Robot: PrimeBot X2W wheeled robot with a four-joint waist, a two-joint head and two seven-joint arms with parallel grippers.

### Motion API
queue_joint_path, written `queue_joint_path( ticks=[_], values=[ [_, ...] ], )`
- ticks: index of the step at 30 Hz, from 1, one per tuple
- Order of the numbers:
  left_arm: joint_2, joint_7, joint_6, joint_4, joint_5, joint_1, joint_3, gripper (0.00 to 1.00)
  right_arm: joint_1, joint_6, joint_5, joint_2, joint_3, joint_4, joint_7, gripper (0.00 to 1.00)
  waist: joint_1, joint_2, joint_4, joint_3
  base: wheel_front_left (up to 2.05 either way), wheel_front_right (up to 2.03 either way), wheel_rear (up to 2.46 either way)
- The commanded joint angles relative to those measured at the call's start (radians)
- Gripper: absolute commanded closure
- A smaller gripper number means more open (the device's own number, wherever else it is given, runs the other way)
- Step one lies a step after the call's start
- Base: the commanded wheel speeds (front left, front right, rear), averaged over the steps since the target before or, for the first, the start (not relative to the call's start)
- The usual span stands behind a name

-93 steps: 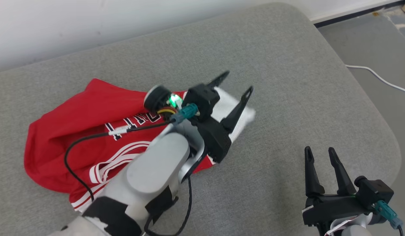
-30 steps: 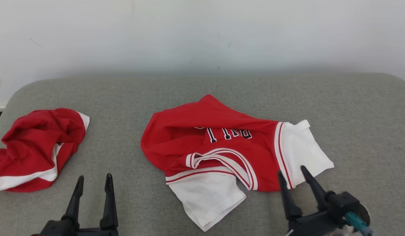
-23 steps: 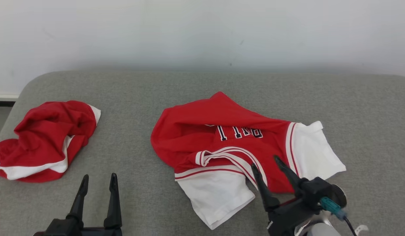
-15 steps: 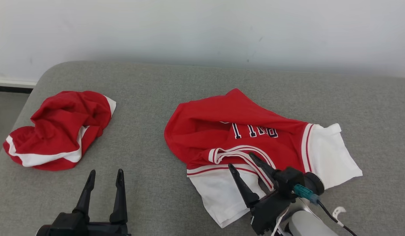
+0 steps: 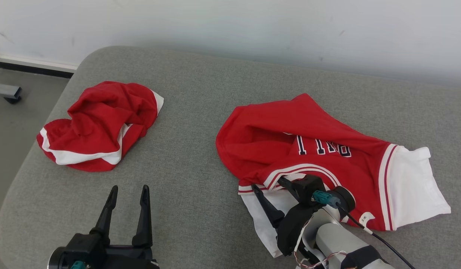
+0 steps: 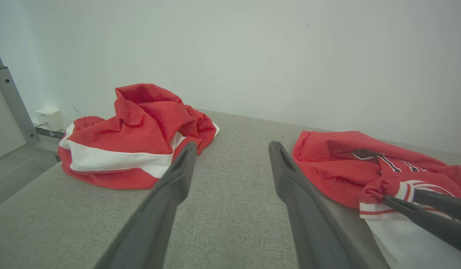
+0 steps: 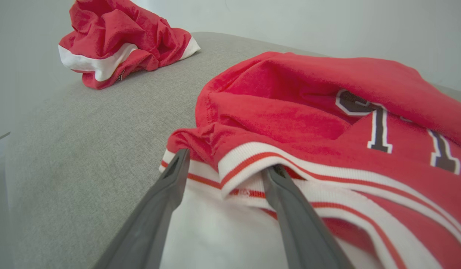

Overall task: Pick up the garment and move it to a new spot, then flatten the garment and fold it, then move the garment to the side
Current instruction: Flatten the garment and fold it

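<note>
Closing in: my R gripper [image 5: 267, 183], fingers spread, has swung from the white sleeve of the jersey [image 5: 308, 138] to its striped collar trim [image 7: 249, 153], mid-cushion [image 5: 193, 149]. Pickup looks imminent. L gripper [image 5: 129, 188] hovers spread nr a second red heap [image 5: 99, 123]. One fingertip sits under the trim; layers caught unclear; my wrist hides part of the sleeve.
</note>
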Motion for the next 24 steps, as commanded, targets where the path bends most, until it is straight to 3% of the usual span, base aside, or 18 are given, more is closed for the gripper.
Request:
queue_joint_path(
  ticks=[1, 5, 8, 24],
  values=[
    [-0.001, -0.003, 0.000, 0.001, 0.000, -0.003, 0.000, 0.00, -0.014, -0.002, 0.009, 0.004, 0.007, 0.014, -0.007, 1.00, -0.0001, -0.0001, 0.010, 0.005, 0.00, 0.00, 0.00],
    [-0.001, -0.003, 0.003, 0.005, 0.001, 0.005, 0.013, 0.00, -0.035, -0.002, 0.035, 0.004, 0.012, 0.053, -0.008, 1.00, -0.0001, -0.0001, 0.001, -0.003, 0.00, 0.00, 0.00],
    [-0.001, -0.003, 0.006, 0.003, 0.005, 0.021, 0.018, 0.00, -0.035, -0.002, 0.037, -0.016, -0.022, 0.014, -0.008, 1.00, -0.0001, -0.0001, -0.021, -0.015, 0.00, 0.00, 0.00],
    [0.000, -0.003, -0.002, 0.014, 0.006, 0.061, 0.034, 0.00, 0.280, -0.002, -0.137, -0.204, -0.308, -0.457, -0.007, 1.00, -0.0001, -0.0001, -0.200, -0.065, 0.00, 0.00, 0.00]
  ],
)
